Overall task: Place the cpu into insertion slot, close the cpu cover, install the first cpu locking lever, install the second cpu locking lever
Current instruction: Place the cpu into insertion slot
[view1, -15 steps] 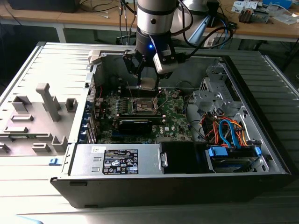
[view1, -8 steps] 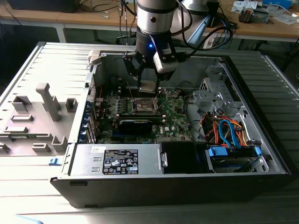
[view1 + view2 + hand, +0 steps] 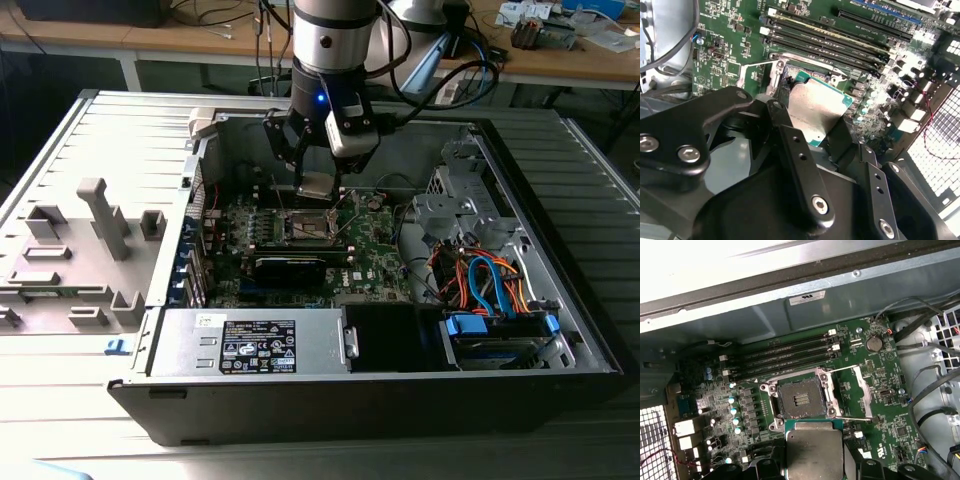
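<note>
My gripper (image 3: 314, 172) hangs inside the open computer case, shut on the cpu (image 3: 315, 186), a flat square chip with a silvery top. The chip is level and a little above the motherboard. In the first wrist view the cpu (image 3: 814, 449) sits between the black fingers (image 3: 769, 469), just short of the insertion slot (image 3: 802, 400). The slot is open, with a dark centre and metal rim. The cpu cover (image 3: 863, 392) is swung open beside the slot. In the second wrist view the cpu (image 3: 817, 112) hides most of the slot. In the exterior view the insertion slot (image 3: 306, 229) lies below the gripper.
Memory sticks (image 3: 785, 354) run beside the slot. A long black card (image 3: 290, 266) lies in front of it, then the power supply (image 3: 250, 345). Coloured cables (image 3: 480, 275) and a drive cage fill the exterior view's right. Grey fixtures (image 3: 100, 220) stand outside the case.
</note>
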Motion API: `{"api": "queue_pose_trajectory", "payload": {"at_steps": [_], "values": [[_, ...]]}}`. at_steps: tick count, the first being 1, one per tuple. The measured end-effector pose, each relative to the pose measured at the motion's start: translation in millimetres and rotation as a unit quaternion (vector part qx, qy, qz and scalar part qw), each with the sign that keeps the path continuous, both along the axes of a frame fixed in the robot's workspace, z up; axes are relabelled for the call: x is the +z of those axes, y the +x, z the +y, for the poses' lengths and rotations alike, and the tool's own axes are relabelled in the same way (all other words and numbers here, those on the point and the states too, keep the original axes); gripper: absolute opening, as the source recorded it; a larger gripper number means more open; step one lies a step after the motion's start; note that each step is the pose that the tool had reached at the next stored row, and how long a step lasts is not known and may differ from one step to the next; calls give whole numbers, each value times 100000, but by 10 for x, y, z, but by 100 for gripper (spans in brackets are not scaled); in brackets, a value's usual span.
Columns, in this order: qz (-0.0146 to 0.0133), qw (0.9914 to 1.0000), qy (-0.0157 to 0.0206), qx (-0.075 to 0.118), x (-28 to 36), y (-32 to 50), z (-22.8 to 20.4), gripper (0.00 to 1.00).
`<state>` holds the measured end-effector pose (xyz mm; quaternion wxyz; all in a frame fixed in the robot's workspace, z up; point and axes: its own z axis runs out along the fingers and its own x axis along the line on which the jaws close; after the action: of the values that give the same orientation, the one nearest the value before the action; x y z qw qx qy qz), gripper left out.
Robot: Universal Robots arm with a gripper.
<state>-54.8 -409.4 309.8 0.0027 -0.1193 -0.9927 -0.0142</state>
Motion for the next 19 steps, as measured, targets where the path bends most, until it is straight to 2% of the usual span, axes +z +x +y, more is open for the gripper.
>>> {"api": "queue_pose_trajectory", "payload": {"at_steps": [8, 11, 19], "values": [[0, 99966, -53, -2594, -4, 0, 0, 55], [0, 99920, -68, -4005, -7, 0, 0, 55], [0, 99805, -86, -6235, -10, 0, 0, 55]]}}
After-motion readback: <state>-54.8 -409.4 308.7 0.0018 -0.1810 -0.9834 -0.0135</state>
